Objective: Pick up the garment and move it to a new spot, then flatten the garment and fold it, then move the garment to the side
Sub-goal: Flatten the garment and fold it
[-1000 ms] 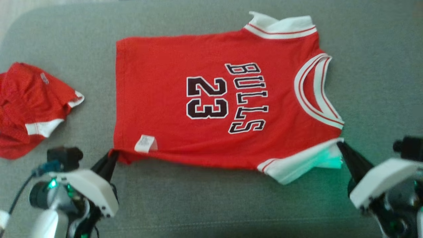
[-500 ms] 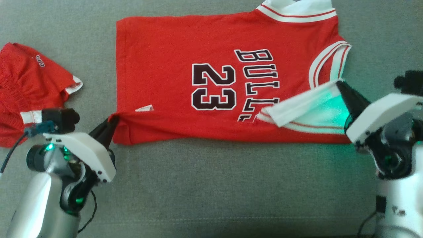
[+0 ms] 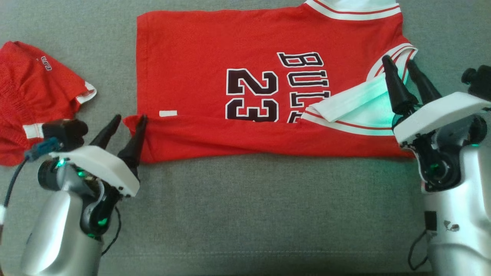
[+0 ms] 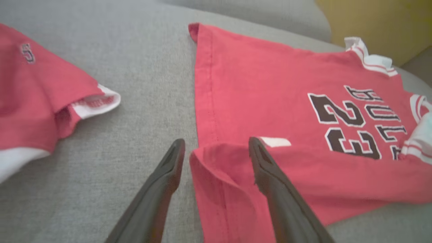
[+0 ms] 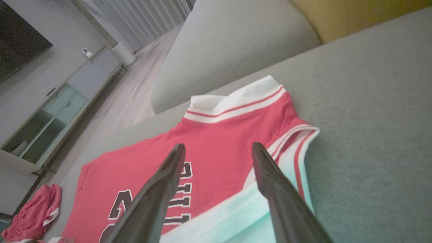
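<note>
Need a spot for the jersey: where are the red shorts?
The red shorts lie at the head view's far left on the grey cushion, apart from the jersey, beside the left gripper.

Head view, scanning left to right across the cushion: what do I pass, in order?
red shorts → left gripper, open at the hem corner → red jersey → right gripper, open at the armhole end

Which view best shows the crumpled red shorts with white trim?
The head view: most of the crumpled red shorts with white trim shows at its left. The left wrist view is closer but cuts them off past one leg opening; the right wrist view has them tiny in its bottom left corner.
</note>
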You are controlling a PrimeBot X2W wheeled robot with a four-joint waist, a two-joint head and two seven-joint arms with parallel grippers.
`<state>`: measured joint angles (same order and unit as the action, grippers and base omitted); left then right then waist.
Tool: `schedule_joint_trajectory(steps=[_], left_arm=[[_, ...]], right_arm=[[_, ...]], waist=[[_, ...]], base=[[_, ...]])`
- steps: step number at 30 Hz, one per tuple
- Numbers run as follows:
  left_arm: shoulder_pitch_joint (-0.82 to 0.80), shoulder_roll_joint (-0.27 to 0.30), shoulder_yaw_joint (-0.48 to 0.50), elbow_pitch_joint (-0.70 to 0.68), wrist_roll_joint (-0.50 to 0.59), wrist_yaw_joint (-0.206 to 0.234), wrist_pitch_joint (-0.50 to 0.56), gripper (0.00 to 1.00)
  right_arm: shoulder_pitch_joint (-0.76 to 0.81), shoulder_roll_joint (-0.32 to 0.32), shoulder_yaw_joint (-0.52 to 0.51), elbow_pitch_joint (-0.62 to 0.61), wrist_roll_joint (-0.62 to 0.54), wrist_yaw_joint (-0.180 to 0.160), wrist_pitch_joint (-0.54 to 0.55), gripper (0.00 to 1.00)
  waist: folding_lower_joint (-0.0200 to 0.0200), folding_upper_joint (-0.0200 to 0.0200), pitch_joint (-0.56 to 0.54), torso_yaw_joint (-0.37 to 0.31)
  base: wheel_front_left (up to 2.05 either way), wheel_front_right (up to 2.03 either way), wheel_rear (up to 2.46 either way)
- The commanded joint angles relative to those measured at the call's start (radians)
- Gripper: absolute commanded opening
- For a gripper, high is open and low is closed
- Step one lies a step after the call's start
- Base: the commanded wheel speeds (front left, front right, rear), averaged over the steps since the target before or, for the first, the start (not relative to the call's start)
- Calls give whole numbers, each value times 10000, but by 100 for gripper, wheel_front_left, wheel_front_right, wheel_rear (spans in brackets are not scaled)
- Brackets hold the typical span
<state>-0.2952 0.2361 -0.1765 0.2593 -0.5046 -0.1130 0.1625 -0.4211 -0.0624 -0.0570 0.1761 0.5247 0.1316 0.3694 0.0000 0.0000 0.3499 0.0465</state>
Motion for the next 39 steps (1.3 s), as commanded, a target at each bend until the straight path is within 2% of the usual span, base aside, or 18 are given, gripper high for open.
schedule_joint_trajectory(steps=[1, 7, 10, 13, 18, 26, 39], left_arm=[[-368, 156, 511, -274, 138, 108, -466, 100], [40, -363, 745, -468, 893, 957, -2884, 100], [371, -614, 774, -676, 1210, 1341, -3712, 100], [797, -802, 801, -959, 1481, 1605, -4059, 100], [1512, -941, 800, -1121, 1847, 1740, -4212, 100], [2359, -1083, 696, -1146, 2366, 1707, -4239, 100], [2507, -1144, 779, -1143, 2731, 1550, -4242, 100]], right_arm=[[-135, -185, 444, -386, 2, -9, -597, 100], [601, -975, 1423, -568, -1243, -9, -3551, 100], [1048, -1182, 1565, -649, -1868, -9, -4475, 100], [1560, -1290, 1676, -781, -2274, -9, -4930, 100], [2441, -1268, 1711, -857, -2379, -9, -5116, 100], [3492, -909, 1631, -925, -2312, -9, -5130, 100], [3682, -764, 1568, -941, -2266, -9, -5067, 100]], waist=[[0, 0, 0, -3], [0, 0, -222, -59], [0, 0, -423, -105], [0, 0, -654, -196], [0, 0, -1014, -319], [0, 0, -1531, -432], [0, 0, -1638, -486]], base=[[0, 0, 0], [0, 0, 0], [0, 0, 0], [0, 0, 0], [0, 0, 0], [0, 0, 0], [0, 0, 0]])
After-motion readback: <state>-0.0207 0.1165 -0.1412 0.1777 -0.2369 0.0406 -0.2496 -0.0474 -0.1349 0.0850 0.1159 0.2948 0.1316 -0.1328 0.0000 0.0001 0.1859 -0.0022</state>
